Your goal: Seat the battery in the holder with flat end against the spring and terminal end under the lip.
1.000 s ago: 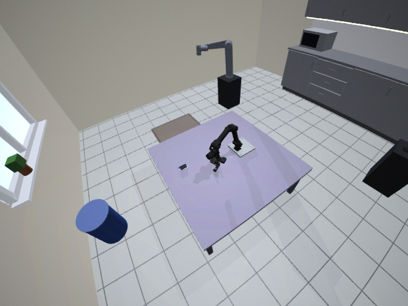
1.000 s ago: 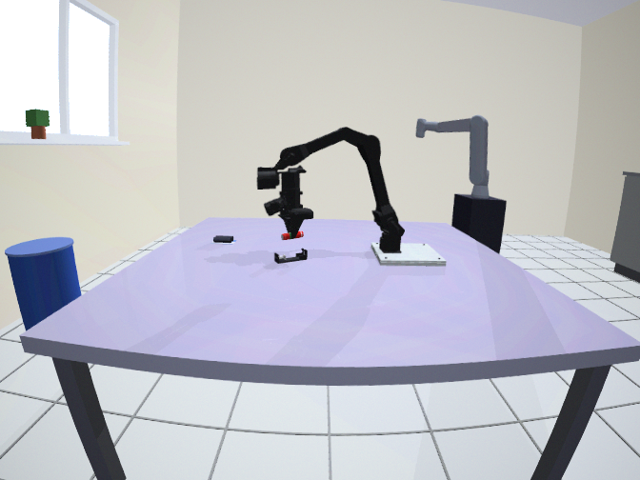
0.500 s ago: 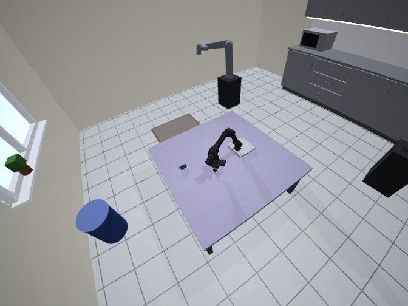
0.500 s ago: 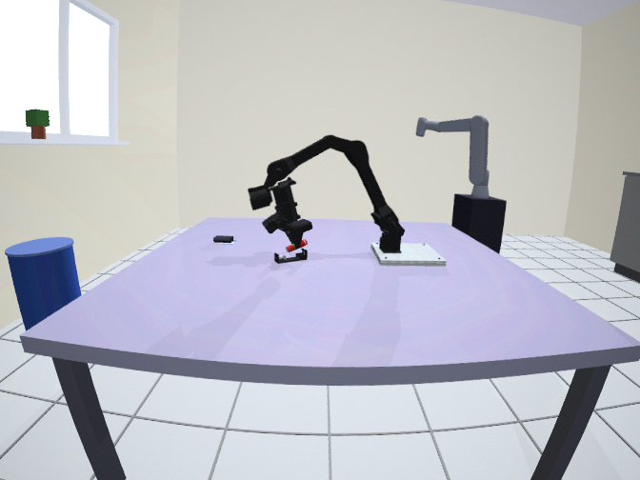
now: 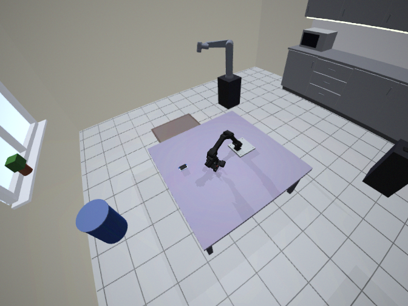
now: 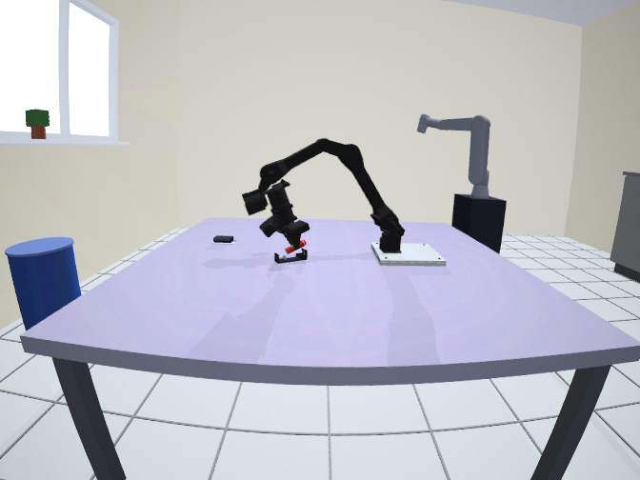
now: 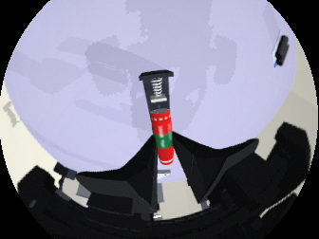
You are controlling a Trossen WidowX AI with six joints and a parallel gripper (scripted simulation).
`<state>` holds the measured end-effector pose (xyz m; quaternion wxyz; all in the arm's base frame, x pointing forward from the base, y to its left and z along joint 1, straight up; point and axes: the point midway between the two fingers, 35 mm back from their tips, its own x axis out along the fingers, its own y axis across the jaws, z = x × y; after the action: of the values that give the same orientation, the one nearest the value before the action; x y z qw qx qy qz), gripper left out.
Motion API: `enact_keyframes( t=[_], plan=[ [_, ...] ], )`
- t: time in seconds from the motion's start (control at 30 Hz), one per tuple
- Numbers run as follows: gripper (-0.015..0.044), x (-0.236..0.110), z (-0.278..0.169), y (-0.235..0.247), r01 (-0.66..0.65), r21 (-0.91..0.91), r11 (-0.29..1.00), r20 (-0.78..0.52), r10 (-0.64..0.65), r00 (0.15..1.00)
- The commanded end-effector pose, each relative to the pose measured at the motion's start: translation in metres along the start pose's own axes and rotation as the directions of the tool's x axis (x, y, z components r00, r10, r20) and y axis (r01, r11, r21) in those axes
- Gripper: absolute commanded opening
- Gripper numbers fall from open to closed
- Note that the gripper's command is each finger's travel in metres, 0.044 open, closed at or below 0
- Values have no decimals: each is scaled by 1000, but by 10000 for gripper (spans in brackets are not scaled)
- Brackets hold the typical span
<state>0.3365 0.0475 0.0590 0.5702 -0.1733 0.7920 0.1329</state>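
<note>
The red battery (image 6: pixel 302 243) (image 7: pixel 161 122) with a green band is held tilted, its left end lower in the exterior view. My gripper (image 6: pixel 295 246) (image 7: pixel 162 136) is shut on it around the green band. The black holder (image 6: pixel 291 258) (image 7: pixel 157 74) stands on the table right below. In the wrist view its coiled spring (image 7: pixel 157 87) and metal plate show at the far end, and the battery's grey end face points toward them. The battery covers the holder's near part. In the exterior view the raised end is over the holder's right end wall; contact cannot be told.
A small black object (image 5: pixel 183 167) (image 6: pixel 223 239) (image 7: pixel 282 49) with white and blue parts lies on the purple table (image 5: pixel 197 210) (image 6: pixel 330 320), farther out from the arm's base. The arm's white base plate (image 5: pixel 248 148) (image 6: pixel 418 253) lies on the holder's other side.
</note>
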Motion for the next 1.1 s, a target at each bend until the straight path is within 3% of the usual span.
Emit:
enact_keyframes(
  t=[0.0,0.7,1.07],
  plan=[
    [63,1,3,-1,2,3,1000,-21,-2,1000],
    [63,8,10,-1,-3,-1,1000,-149,3,989],
    [63,7,17,-1,0,-2,1000,-142,0,990]
  ],
)
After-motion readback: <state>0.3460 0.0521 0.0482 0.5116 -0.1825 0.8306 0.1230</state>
